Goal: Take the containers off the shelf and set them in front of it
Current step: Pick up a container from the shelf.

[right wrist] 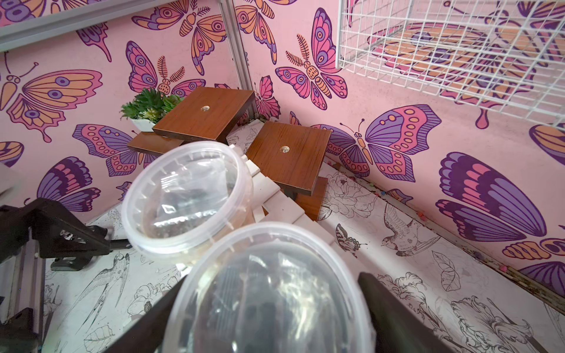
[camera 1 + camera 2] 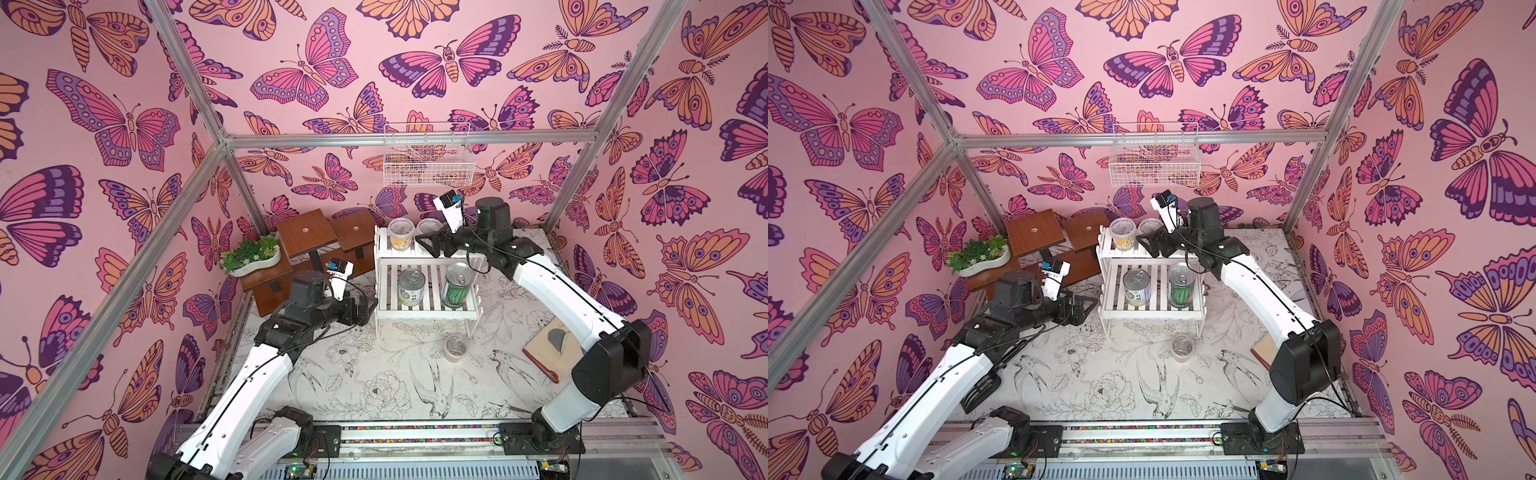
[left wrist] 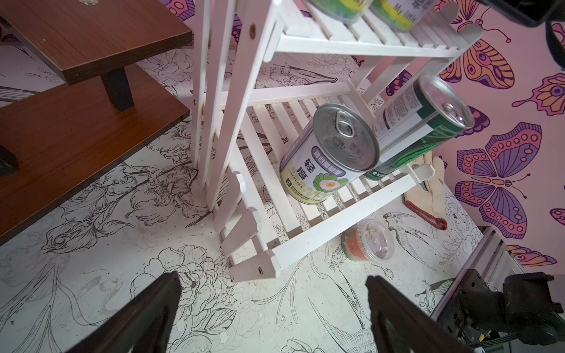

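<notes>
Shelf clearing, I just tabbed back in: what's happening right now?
The right gripper has its jaws around a clear-lidded tub on the top tier of the shelf, beside the yellow tub; a firm grip isn't clear. The left gripper hovers open and empty by the lower tier, where the pale can and green-striped can stand. The orange tub already sits on the table in front.

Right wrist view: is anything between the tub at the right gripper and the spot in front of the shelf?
Nothing visible blocks its way down. The orange tub already stands on the mat before the shelf, so aim beside it.
</notes>
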Motion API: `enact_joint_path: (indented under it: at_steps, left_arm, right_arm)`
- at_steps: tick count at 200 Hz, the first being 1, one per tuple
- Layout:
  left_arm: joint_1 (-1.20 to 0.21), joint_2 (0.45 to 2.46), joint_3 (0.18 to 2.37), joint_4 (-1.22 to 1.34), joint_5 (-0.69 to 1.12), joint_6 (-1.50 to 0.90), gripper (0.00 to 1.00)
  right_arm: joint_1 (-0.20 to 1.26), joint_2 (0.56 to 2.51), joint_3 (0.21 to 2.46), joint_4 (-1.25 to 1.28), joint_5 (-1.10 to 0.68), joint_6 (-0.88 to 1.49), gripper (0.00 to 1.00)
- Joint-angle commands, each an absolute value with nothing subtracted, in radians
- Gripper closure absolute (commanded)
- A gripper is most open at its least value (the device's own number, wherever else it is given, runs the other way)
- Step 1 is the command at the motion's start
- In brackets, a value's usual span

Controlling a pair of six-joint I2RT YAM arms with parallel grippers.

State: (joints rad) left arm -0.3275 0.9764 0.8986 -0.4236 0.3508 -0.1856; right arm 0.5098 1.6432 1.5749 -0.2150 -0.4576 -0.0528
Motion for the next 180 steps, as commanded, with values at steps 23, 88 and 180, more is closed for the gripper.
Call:
enact_joint_path:
  at_steps: [23, 88, 180]
  left_arm:
    - [-0.325, 0.970, 0.882, -0.427, 0.348, -0.169, 0.00]
    - [-0.324, 0.971, 0.882, -0.426, 0.347, -0.169, 0.00]
    - [-0.324, 0.971, 0.882, -0.426, 0.336, -0.167, 0.00]
  right_arm:
    - [0.501, 1.654, 1.615, -0.208, -0.472, -0.052, 0.36]
    - [0.501, 1.598, 1.599, -0.226, -0.461, -0.042, 0.41]
    - [0.533, 1.333, 1.470, -0.349, -0.453, -0.028, 0.42]
